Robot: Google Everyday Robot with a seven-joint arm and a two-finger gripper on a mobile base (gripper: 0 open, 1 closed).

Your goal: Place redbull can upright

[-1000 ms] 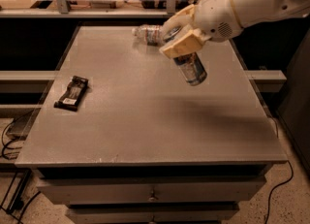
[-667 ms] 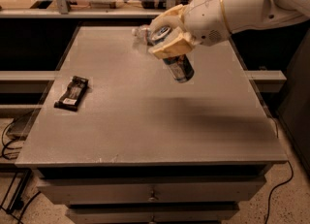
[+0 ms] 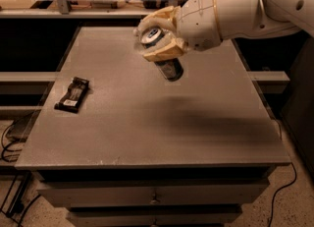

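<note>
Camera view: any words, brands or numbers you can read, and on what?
Nothing can be read.
The can, held tilted in the gripper above the far half of the table: markings too blurred to read.
The packet, lying at the table's left edge: a pale label, too small to read.

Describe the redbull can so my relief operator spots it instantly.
On the grey table, look above its far middle: the gripper is shut on the redbull can. It is tilted, silver rimmed top showing, and held off the surface, unlike the dark flat packet lying at the left.
</note>
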